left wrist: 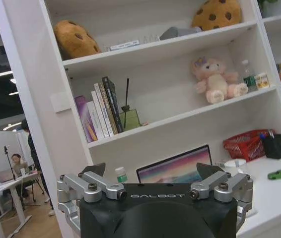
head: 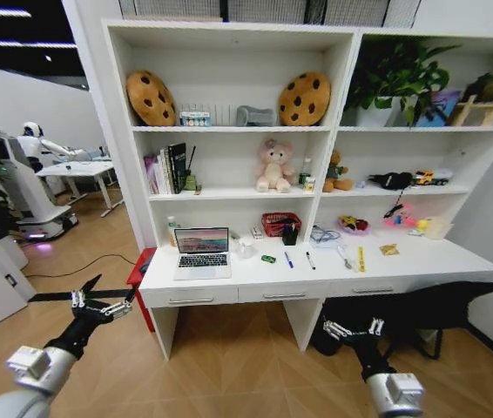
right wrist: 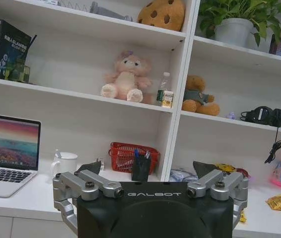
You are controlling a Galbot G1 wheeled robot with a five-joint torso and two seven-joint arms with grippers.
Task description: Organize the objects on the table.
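Meanwhile, both grippers, left [head: 103, 302] and right [head: 351, 330], hover spread-fingered short of the table [head: 421, 259]; right of the fragile open laptop [head: 202, 252] lie the light green car [head: 268, 259] and slim, likely slippery pens [head: 288, 259].

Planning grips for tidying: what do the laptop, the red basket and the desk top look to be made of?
Laptop: likely metal, matte silver casing, black keys. Red basket: open mesh, coated wire or plastic, hard to tell. Table top: smooth white, probably laminate or painted board, faint sheen.
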